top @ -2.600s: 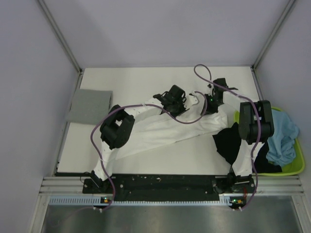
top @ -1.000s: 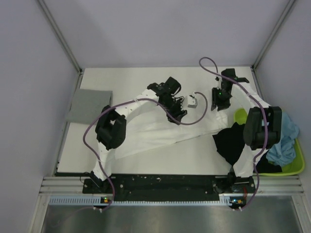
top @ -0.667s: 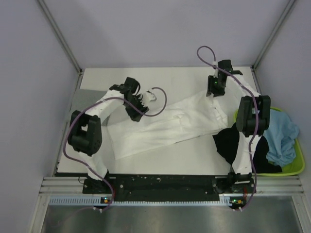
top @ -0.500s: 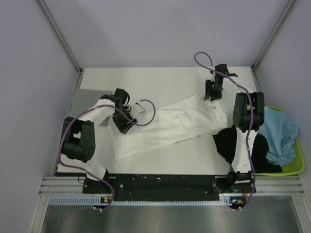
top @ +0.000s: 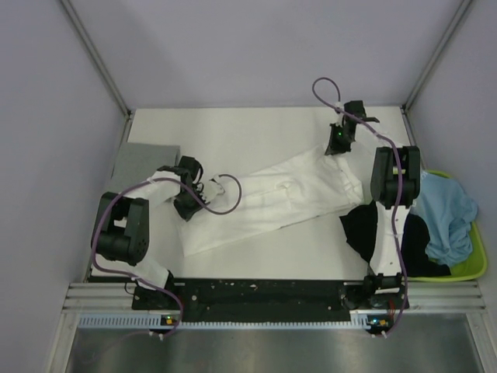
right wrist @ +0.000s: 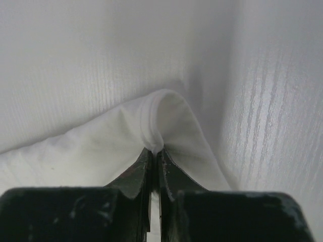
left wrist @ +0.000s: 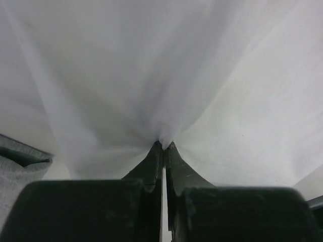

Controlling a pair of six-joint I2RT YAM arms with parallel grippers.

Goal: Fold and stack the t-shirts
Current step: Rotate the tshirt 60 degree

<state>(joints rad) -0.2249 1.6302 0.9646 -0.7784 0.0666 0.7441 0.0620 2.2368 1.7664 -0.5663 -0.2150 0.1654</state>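
- A white t-shirt (top: 272, 200) of soft, lightly creased cloth lies as a long strip across the middle of the pale table (top: 256, 128).
- Its long axis runs diagonally, from near left to far right.
- The left gripper (left wrist: 162, 147) is pinched tight on the strip's left end, with folds fanning out from it.
- The right gripper (right wrist: 153, 150) is clamped on a rolled, stitched hem at the far right end.
- A folded grey t-shirt (top: 140, 162) lies flat at the table's left edge.
- A crumpled black shirt (top: 363, 229) and a light blue shirt (top: 452, 214) lie at the lime-green tray (top: 475, 268).
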